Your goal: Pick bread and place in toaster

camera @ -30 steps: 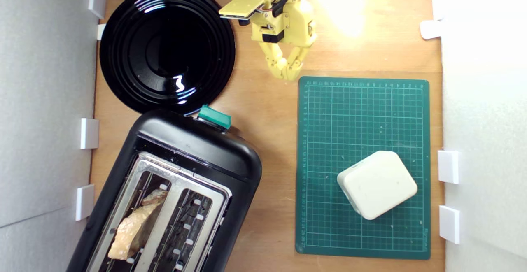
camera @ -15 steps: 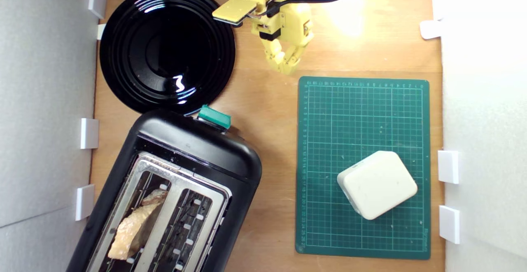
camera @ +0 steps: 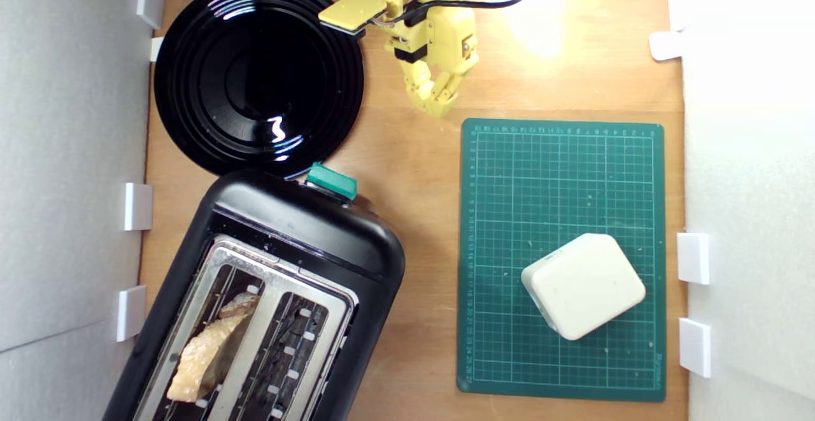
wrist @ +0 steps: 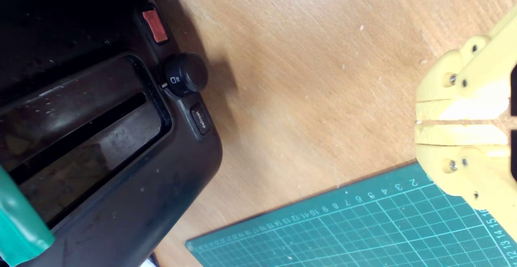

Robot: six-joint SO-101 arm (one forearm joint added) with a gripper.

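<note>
One slice of bread (camera: 207,348) stands inside the toaster (camera: 299,230), in the slot nearer to the exterior view's left, with its pale crumb and brown crust showing above the silver top plate. The toaster lies at the lower left of the exterior view, and its teal lever knob (camera: 331,181) points toward the black plate (camera: 191,71) just beside it. The yellow end effector (camera: 435,106) hangs over the bare wooden tabletop (camera: 407,172) near the top of the exterior view, between the plate and the green cutting mat (camera: 509,185), and well apart from the bread. Its two fingers are pressed together with only a thin line between them, as the wrist view shows (wrist: 420,122), and they hold nothing. A cream-white block (camera: 582,285) rests on the mat, toward the exterior view's right. In the wrist view the toaster's side with a round black dial (wrist: 185,74) and a red button (wrist: 155,25) is seen.
</note>
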